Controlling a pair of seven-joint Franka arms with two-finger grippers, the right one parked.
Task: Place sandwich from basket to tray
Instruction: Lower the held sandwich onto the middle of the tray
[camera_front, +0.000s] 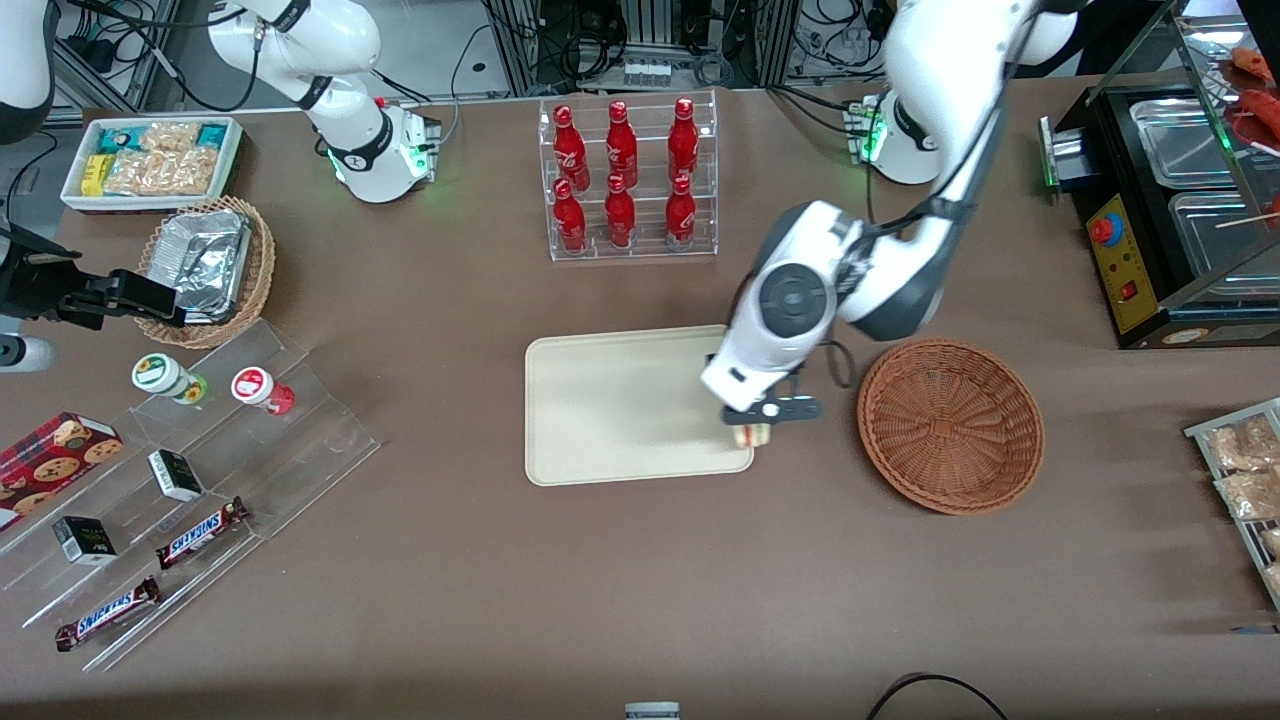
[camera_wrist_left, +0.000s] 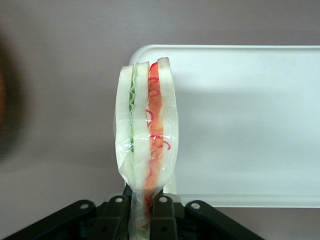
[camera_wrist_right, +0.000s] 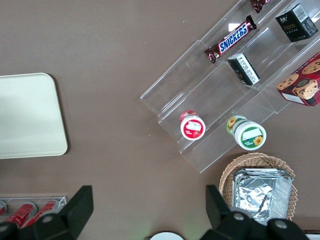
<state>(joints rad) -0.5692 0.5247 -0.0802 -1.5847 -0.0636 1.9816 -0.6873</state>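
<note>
Across the brown table (camera_front: 640, 560), the near edge toward the parked arm's end carries a stepped clear rack (camera_front: 190, 480) with Snickers bars (camera_front: 200, 531). Farther from the camera lie the tray (camera_front: 620, 410) and, just beside it, the basket (camera_front: 950, 425). Over the tray's corner nearest the basket, the gripper (camera_front: 752, 425) clamps the sandwich (camera_wrist_left: 146, 145) by its lower tip, standing it upright: white bread, green, red and orange filling, clear wrap. Farthest stand red bottles (camera_front: 625, 175) in a clear stand.
</note>
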